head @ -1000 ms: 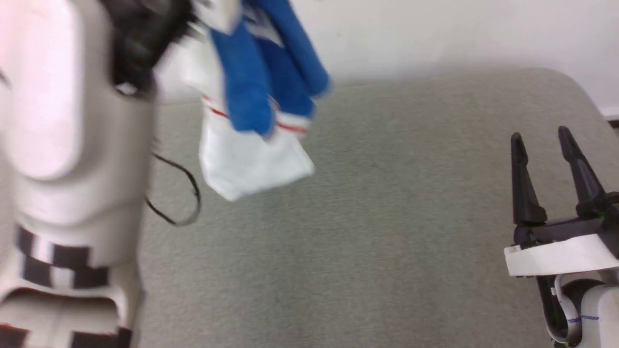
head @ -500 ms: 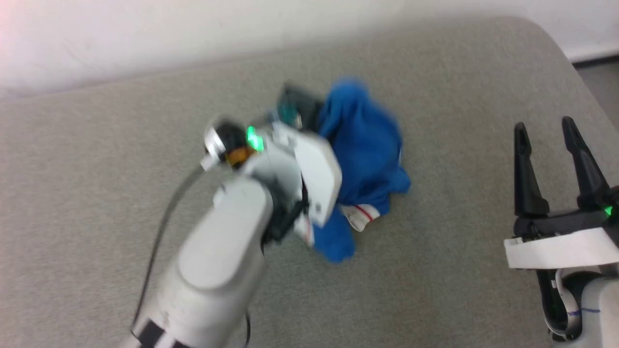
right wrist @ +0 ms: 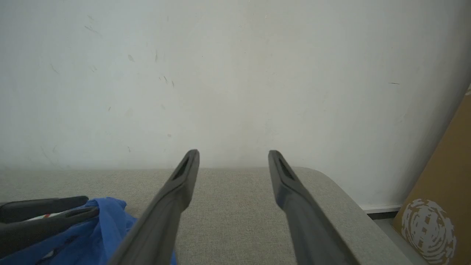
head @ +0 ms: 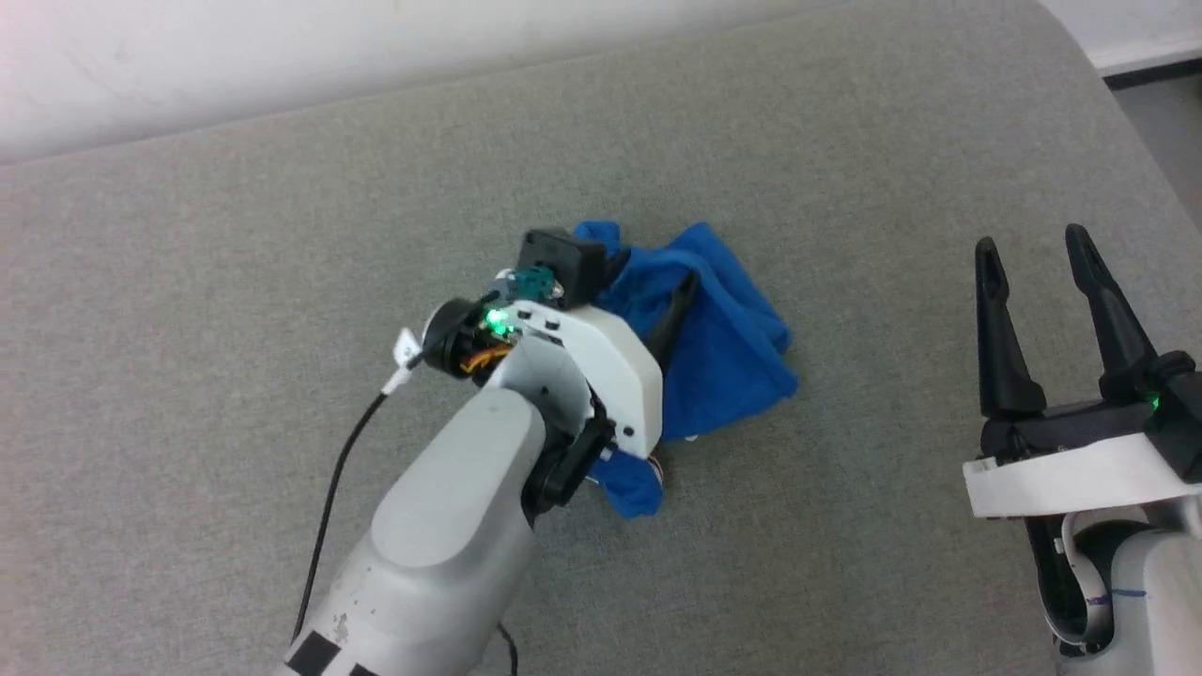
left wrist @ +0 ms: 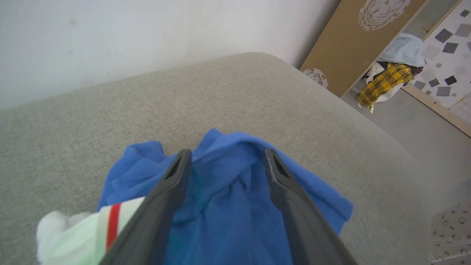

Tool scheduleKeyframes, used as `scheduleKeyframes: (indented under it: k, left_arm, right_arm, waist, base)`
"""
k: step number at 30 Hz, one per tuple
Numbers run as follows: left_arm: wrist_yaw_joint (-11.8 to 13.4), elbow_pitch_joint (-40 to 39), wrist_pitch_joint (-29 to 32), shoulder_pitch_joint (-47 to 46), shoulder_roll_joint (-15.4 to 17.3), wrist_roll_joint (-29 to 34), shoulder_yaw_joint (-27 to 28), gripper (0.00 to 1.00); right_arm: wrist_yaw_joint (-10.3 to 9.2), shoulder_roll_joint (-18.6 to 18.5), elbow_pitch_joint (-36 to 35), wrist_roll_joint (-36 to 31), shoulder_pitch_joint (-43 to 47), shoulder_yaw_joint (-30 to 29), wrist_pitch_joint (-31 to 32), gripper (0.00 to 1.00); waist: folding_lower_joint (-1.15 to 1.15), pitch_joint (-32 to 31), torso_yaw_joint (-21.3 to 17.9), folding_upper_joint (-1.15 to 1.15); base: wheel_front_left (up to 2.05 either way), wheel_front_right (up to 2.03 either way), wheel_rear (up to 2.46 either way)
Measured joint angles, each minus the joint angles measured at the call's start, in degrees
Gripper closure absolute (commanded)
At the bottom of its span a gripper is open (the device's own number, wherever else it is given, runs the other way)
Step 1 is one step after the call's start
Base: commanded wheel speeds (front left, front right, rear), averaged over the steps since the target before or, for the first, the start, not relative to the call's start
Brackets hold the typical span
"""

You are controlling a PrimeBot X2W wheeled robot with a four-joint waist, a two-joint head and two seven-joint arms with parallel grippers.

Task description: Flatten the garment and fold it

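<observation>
The garment (head: 728,343) is lying in a crumpled blue heap near the middle of the grey padded surface (head: 235,282), nowhere near flat. The left gripper (left wrist: 226,158) is sitting right down on the heap with its fingers spread wide and blue cloth bunching up between and beneath them, pinched by neither. From the head view, the left arm's white wrist housing (head: 610,376) is covering the heap's near-left side, and one dark finger (head: 671,314) is poking out across the blue while the other is showing just its tip beside the black motor block. A white sleeve (left wrist: 73,235) with its red stripe is peeking out at the lower left of the left wrist view, partly cut off by the frame and by a finger. In the head view that sleeve is reduced to a speck below the housing. The shirt's overall outline is impossible to read. The right gripper (head: 1030,242) is hanging well off to the right, fingers parted and holding nothing, pointing toward the pale wall (right wrist: 235,73).
</observation>
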Motion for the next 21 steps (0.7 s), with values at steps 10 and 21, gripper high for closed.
scheduleKeyframes:
  k: [10, 21]
  left_arm:
    - [7.69, -21.01, -13.85, 13.46, 9.7, -1.01, 11.12, 0.0]
    - [16.07, -39.79, -21.54, 40.31, 14.79, 5.46, 18.97, 0.0]
  right_arm:
    - [0.0, 0.01, -0.62, -0.14, 5.6, -1.45, 1.72, 0.0]
    - [0.0, 0.01, -0.73, 0.48, 10.42, -3.96, 2.08, 0.0]
  waist:
    - [-0.02, -6.43, 2.57, 0.0]
    - [-0.01, -7.45, 5.71, 0.0]
  base:
    - [0.0, 0.0, 0.0]
    - [0.0, 0.0, 0.0]
